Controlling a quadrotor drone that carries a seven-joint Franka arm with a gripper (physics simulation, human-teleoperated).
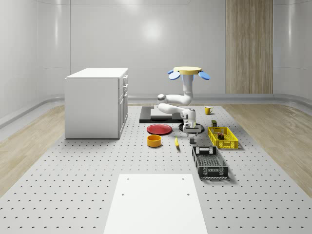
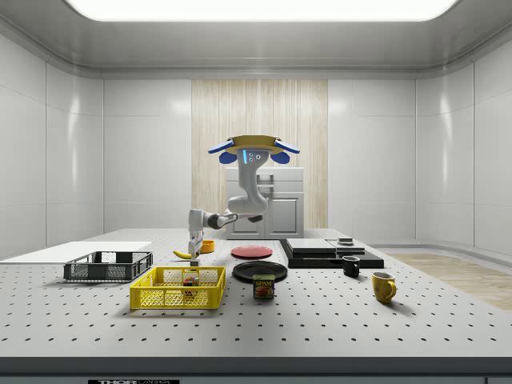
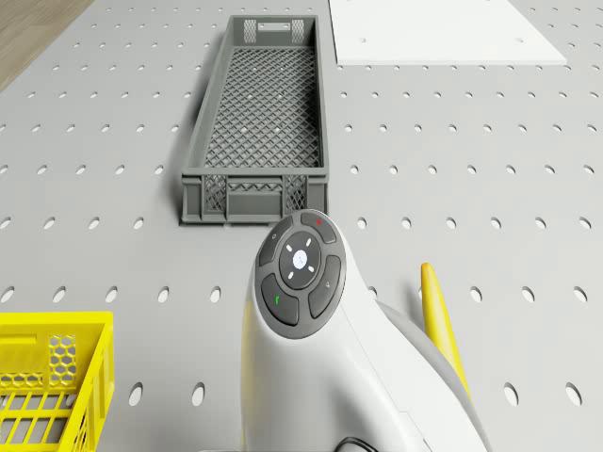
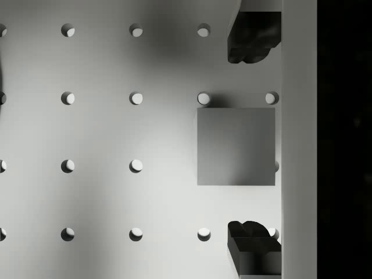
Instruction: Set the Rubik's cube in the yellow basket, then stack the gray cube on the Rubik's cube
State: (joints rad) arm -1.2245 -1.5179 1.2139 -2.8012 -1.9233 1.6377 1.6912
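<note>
Where the white sheet (image 1: 156, 202) lies: flat on the perforated table (image 1: 73, 170), closest to the whole-scene camera, roughly 7 o'clock from the gray cube. All clock calls below use that view, with 12 pointing to the far wall.
Dark basket (image 1: 209, 162): next one back, about 5 o'clock from the cube and just in front of the yellow one.
Gray cube (image 4: 236, 146): sitting on the table, outside both baskets.
Gripper (image 4: 250, 141): pointed straight down over the gray cube.
Fingers (image 4: 253, 35): spread wide, one on each side of the cube with gaps showing, so it's not gripping anything.
Banana (image 1: 176, 142): just beside the cube at 9 o'clock.
Orange bowl (image 1: 154, 141): same direction, a bit further out.
Yellow basket (image 1: 223, 137): near the cube at about 3 o'clock.
Rubik's cube (image 2: 190, 280): already inside the yellow basket, pretty sure from the side view.
Red plate (image 1: 160, 129): around 10 o'clock.
Drone (image 1: 189, 72): hovering in the air at 12 o'clock, high over the table, with the arm bending down toward the cube.
Yellow mug (image 1: 207, 110): further back, about 1 o'clock.
</note>
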